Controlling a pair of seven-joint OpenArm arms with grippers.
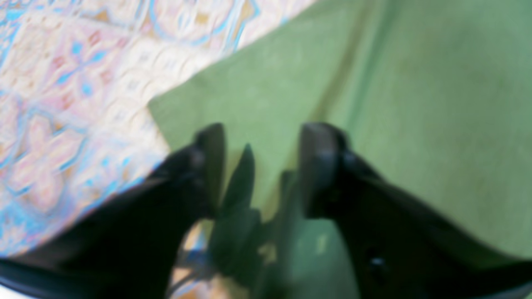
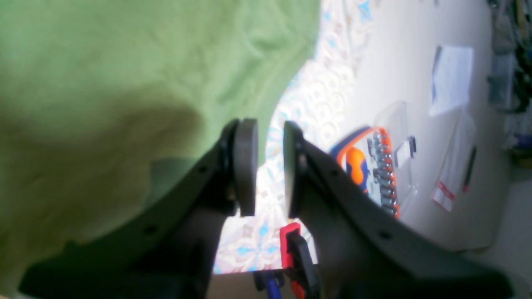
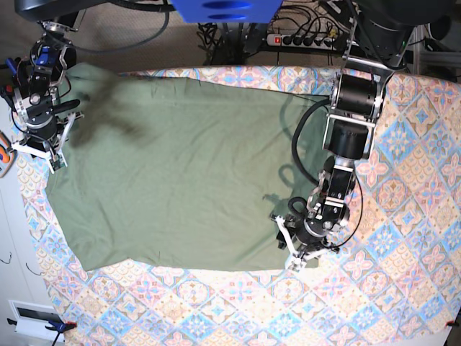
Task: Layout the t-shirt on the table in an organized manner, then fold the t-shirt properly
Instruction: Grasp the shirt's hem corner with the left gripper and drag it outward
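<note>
Lying spread and mostly flat across the counter [image 3: 403,288], the t-shirt [image 3: 180,173] looks laid out but not yet folded; left claw [image 3: 297,249] at its 4 o'clock corner gapes, released, and right claw [image 3: 39,148] at 9 o'clock is nearly shut; beyond, cables and bare floor

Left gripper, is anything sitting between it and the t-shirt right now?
Nothing visible. The left gripper hangs with its jaws apart directly over the corner of the t-shirt, with only bare green cloth and the table beside it.
</note>
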